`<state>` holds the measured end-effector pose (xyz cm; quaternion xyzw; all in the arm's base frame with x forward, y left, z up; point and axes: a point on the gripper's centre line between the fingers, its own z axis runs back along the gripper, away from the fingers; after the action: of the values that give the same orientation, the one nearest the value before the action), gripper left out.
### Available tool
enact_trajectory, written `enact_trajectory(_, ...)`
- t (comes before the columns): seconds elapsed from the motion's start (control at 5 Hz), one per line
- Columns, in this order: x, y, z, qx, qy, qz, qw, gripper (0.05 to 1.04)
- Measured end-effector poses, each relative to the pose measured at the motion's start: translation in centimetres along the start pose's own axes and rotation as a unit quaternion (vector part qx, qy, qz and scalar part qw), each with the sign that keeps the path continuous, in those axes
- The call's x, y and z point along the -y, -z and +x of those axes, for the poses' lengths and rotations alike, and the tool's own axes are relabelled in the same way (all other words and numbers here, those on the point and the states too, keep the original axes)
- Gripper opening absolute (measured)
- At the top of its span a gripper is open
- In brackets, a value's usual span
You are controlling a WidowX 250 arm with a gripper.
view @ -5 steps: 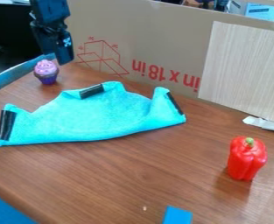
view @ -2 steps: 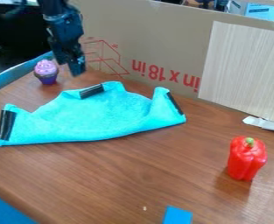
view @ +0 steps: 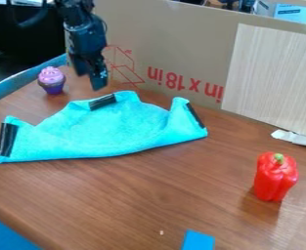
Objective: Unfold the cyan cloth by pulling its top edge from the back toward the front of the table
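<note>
Taking the top of the camera view as twelve o'clock, the black two-finger gripper (view: pixel 91 81) hangs down at about eleven, with its jaws apart and nothing seen between them. Nearest to it is the turquoise fabric cloth (view: pixel 109 129), whose main spread lies toward six o'clock from the jaws. The closest part is a raised fold along its far edge, carrying a shiny black strip (view: pixel 103 102) at about five o'clock from the fingertips, just beside them. How high the tips are over the table is hard to tell. The cloth's long axis runs roughly from half past eight to half past two, with its other two black-banded corners at those ends, the right-hand one standing up a little.

At nine o'clock from the jaws, near them but apart, stands a toy cupcake with pink-purple frosting and a dark purple base (view: pixel 52 80), upright on the brown wood-grain table (view: pixel 135 195). Farther off, toward four o'clock and well apart from the cloth, a glossy red toy bell pepper (view: pixel 275 177) stands with its green stem up. Beyond, past the table's far side, rises a tan cardboard panel (view: pixel 187 44), with a pale wood-grain sheet (view: pixel 273 78) against its right part.
</note>
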<state>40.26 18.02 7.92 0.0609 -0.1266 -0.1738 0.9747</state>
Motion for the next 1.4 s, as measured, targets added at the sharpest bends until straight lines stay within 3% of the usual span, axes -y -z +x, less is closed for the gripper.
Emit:
enact_trajectory(0.4, 1.3, 1.5, 0.1, -0.012, 0.018, 0.014, 0.9997, 1.0)
enact_trajectory(0.8, 2.0, 4.1, -0.4, -0.04, 0.015, 0.011, 0.999, 0.977)
enact_trajectory(1.2, 2.1, 4.4, -0.1, -0.028, 0.014, 0.009, 0.9995, 0.416)
enact_trajectory(1.4, 2.3, 4.4, -0.1, -0.028, 0.016, 0.003, 0.9995, 0.209)
